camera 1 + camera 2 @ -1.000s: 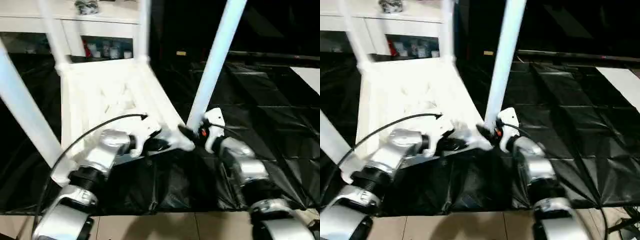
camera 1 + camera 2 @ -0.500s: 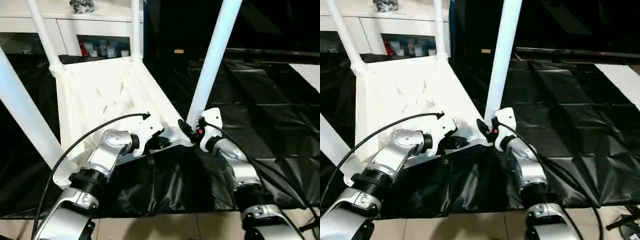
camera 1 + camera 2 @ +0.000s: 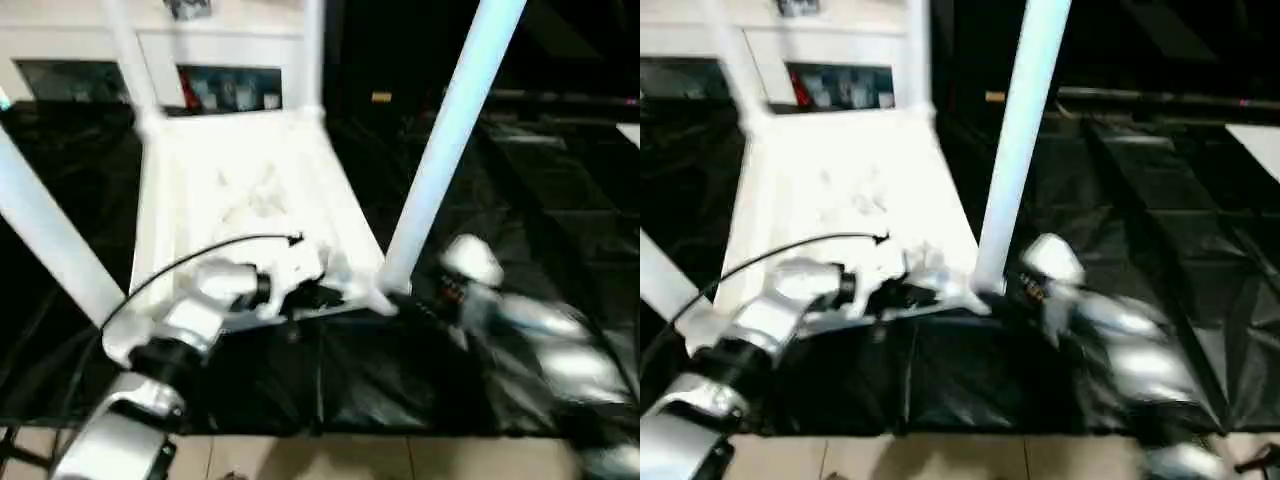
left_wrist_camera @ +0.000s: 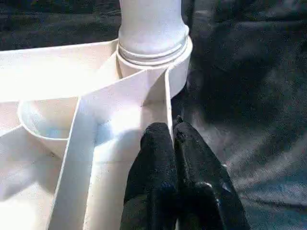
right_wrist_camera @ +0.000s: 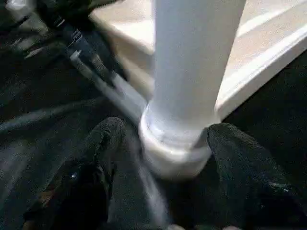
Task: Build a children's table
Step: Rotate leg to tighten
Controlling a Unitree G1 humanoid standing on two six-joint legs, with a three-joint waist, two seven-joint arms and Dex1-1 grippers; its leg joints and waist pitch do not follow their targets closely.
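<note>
Seating the last leg (image 5: 192, 72): right hand (image 5: 163, 143) spread astride its base, left hand (image 4: 171, 139) pinching a tabletop (image 3: 240, 180) rib; next, release.

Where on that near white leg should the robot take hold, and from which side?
Probably low on the leg, just above the corner socket, coming in level from the robot's side. The tube is round, smooth and upright there, and the right end effector already has a finger on either side of it, open.
</note>
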